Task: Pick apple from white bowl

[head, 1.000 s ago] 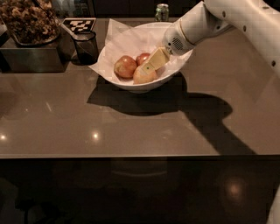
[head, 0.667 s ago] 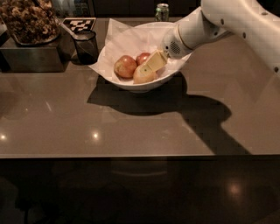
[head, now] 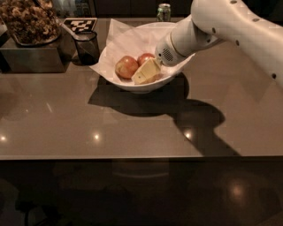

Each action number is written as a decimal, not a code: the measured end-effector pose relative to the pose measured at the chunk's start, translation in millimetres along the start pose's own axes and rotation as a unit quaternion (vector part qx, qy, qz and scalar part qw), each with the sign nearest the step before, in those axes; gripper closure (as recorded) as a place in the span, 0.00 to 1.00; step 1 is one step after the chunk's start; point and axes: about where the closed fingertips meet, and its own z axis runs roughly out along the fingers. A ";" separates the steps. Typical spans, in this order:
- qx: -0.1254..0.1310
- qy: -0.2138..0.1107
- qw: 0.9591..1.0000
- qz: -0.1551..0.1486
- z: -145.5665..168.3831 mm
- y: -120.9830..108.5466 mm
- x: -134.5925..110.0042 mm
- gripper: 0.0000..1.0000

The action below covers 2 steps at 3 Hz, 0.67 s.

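Dark brown, glossy bench [head: 132,132], dotted with small light reflections and crossed by a broad shadow in front of and to the right of the gripper [head: 148,72]. Directly under the gripper, the white bowl [head: 132,87], paper-lined, standing on the bench with the gripper lowered inside its right half. Left of the gripper, just beside the bowl, a small dark glass cup [head: 87,47]; behind the cup a black-and-white marker card [head: 79,24], farther left a dark box [head: 31,59] heaped with dried brown stuff, and behind the gripper, at the far edge, a green can [head: 164,12].
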 end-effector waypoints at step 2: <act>-0.008 0.019 0.999 0.025 11.4 15.3 16.3 0.21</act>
